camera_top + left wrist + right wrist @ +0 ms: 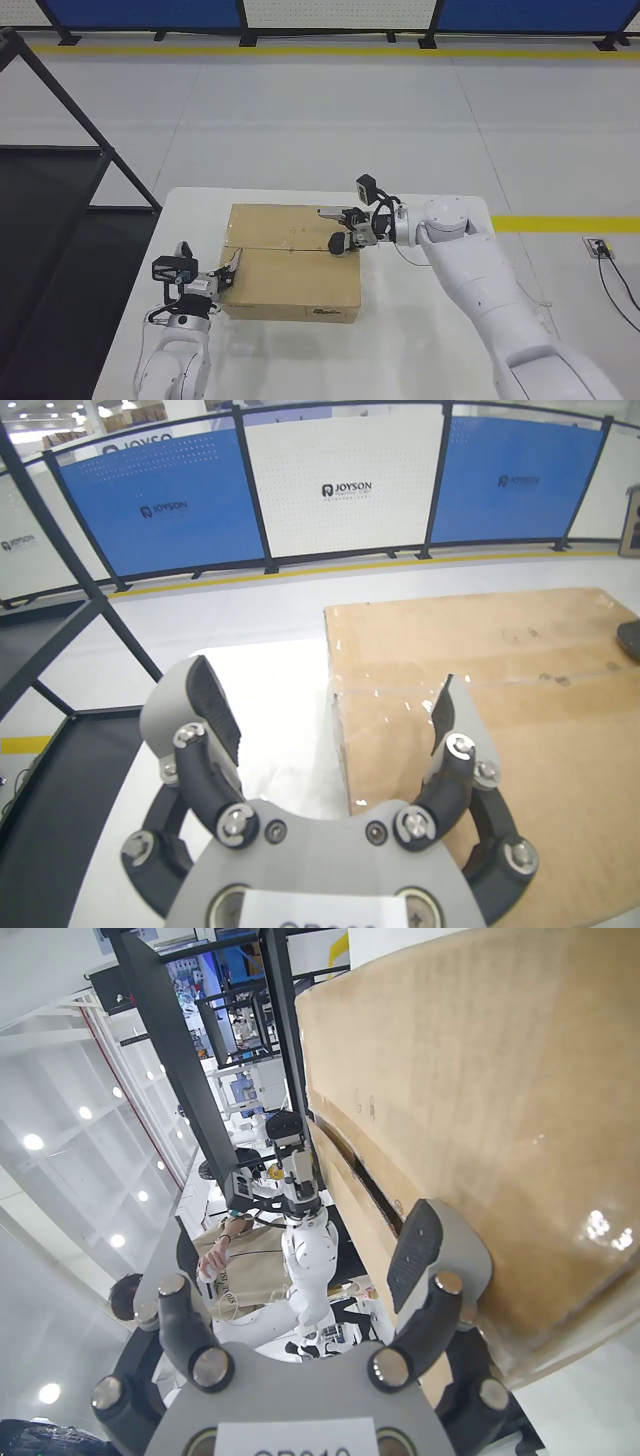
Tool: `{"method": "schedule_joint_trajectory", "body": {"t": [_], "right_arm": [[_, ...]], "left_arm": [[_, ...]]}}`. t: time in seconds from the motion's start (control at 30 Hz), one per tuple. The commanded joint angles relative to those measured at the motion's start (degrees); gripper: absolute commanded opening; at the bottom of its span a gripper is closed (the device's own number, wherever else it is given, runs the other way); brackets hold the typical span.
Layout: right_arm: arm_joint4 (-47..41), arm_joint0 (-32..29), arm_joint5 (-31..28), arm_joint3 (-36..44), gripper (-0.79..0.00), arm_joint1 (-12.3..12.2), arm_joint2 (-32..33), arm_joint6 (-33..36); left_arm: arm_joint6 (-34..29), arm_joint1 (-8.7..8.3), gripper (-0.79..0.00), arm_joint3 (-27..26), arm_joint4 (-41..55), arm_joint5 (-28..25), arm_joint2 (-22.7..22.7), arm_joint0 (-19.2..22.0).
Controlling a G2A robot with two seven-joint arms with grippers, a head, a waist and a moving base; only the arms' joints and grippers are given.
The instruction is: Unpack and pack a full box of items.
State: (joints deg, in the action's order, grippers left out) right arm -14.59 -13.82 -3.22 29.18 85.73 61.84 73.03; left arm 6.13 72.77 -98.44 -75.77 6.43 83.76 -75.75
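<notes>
A closed brown cardboard box [290,270] lies flat on the white table [420,340], its two top flaps meeting at a middle seam. My left gripper [208,256] is open at the box's left edge. In the left wrist view the left gripper [330,710] straddles the edge of the box [500,700], one finger over the top, the other over the table. My right gripper [335,228] is open above the seam near the box's right end. In the right wrist view one fingertip pad [415,1253] rests against the box [475,1103] beside a slightly parted seam [370,1178].
A black metal frame [60,200] stands off the table's left side. Bare table surface [280,680] lies left of the box, with more in front of it. Blue and white fence panels [345,495] run behind the table.
</notes>
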Motion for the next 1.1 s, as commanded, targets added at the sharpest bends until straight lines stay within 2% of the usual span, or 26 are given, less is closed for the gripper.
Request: {"method": "schedule_joint_trajectory", "body": {"t": [0.0,0.1,0.2,0.3,0.4,0.43,0.5,0.53,0.87,1.07], "right_arm": [[0.5,-0.9,-2.1,2.0,0.000,-0.4,0.2,0.3],[1.0,-2.1,-3.8,4.6,0.000,-1.0,0.7,0.3],[1.5,-3.1,-4.0,7.1,0.000,-1.4,1.0,0.4],[2.0,-3.8,-3.3,8.9,0.000,-1.8,1.2,0.3],[2.3,-3.9,-2.2,10.2,0.000,-2.0,1.1,0.4],[2.3,-4.0,-1.9,10.4,0.000,-2.1,1.0,0.4],[2.3,-4.0,-1.6,10.7,0.000,-2.1,0.9,0.5],[2.3,-4.0,-1.4,10.7,0.000,-2.1,0.7,0.6],[0.8,-4.9,-2.1,12.4,0.000,-2.3,0.5,-0.5],[1.3,-5.7,-0.6,13.6,0.000,-2.5,0.1,-1.1]], "left_arm": [[1.9,0.15,0.000,-1.4,3.9,2.5,2.2,-1.5],[4.0,0.00,0.000,-2.2,5.4,3.9,6.2,-4.2],[5.8,-0.46,0.000,-1.2,2.9,2.8,9.9,-7.1],[8.2,-1.25,0.000,1.7,-5.5,0.4,12.9,-9.6],[10.2,-1.79,0.000,4.8,-12.2,-1.5,13.9,-10.5],[11.1,-1.87,0.000,5.9,-14.8,-0.4,13.9,-10.4],[10.6,-1.64,0.000,7.2,-13.8,0.7,13.1,-9.9],[10.1,-1.43,0.000,6.9,-11.1,0.5,12.7,-9.6],[10.0,-1.43,0.000,6.9,-11.2,0.5,12.7,-9.6],[14.9,-1.62,0.000,9.4,-22.5,3.8,10.6,-8.4]]}}
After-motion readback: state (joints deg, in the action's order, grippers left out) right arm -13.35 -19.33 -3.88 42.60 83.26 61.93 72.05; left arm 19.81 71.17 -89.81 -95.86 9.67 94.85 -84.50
